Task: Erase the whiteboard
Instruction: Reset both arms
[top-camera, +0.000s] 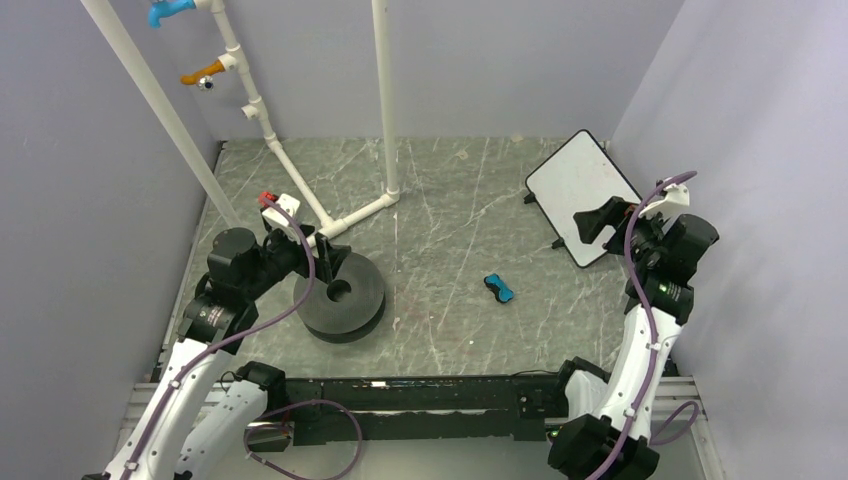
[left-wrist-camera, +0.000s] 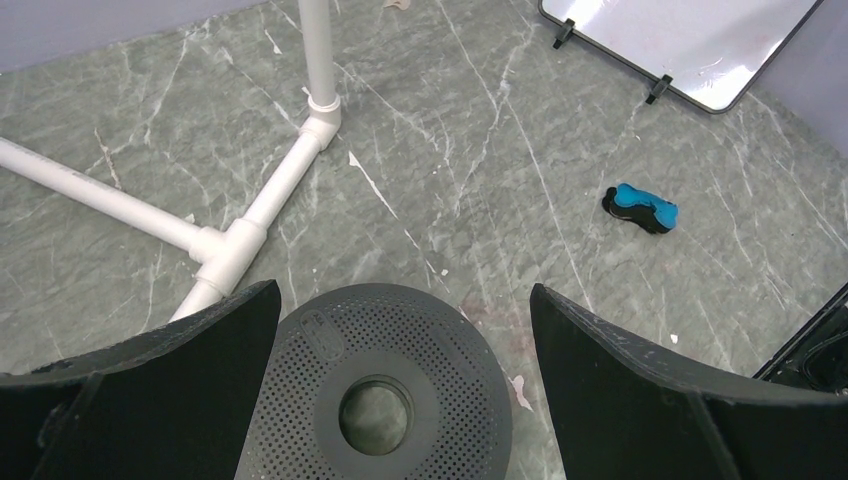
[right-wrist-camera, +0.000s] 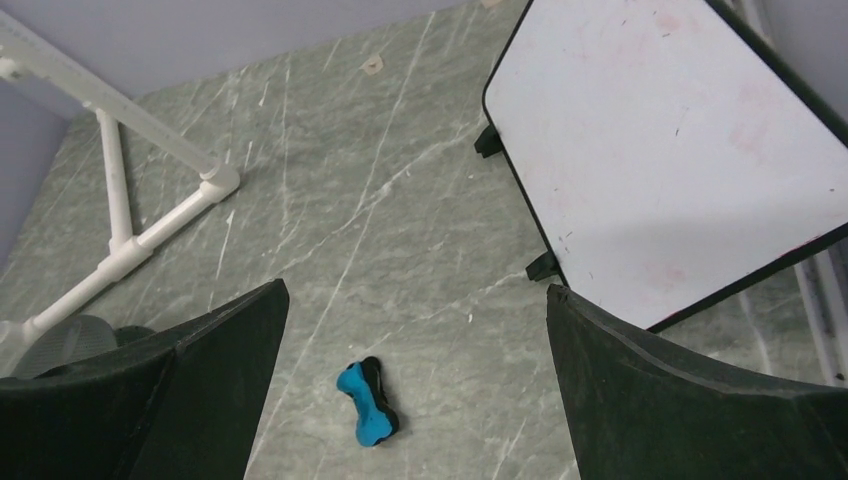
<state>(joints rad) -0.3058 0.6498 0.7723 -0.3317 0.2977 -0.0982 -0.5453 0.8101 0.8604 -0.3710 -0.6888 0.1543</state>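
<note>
The whiteboard (top-camera: 578, 190) stands on small black feet at the back right of the table, its face white with faint pink smudges (right-wrist-camera: 660, 150). It also shows at the top right of the left wrist view (left-wrist-camera: 690, 45). A small blue-and-black eraser (top-camera: 499, 289) lies on the table in front of it (right-wrist-camera: 368, 402) (left-wrist-camera: 640, 208). My right gripper (top-camera: 598, 222) hovers open over the whiteboard's near edge, holding nothing. My left gripper (top-camera: 328, 258) hangs open above a black perforated disc (left-wrist-camera: 375, 390), empty.
A white pipe frame (top-camera: 330, 215) rises from the back left of the table, with blue and orange fittings (top-camera: 205, 72) high up. The black disc (top-camera: 340, 297) sits at the left. Purple walls close in on three sides. A black rail (top-camera: 420, 395) runs along the near edge.
</note>
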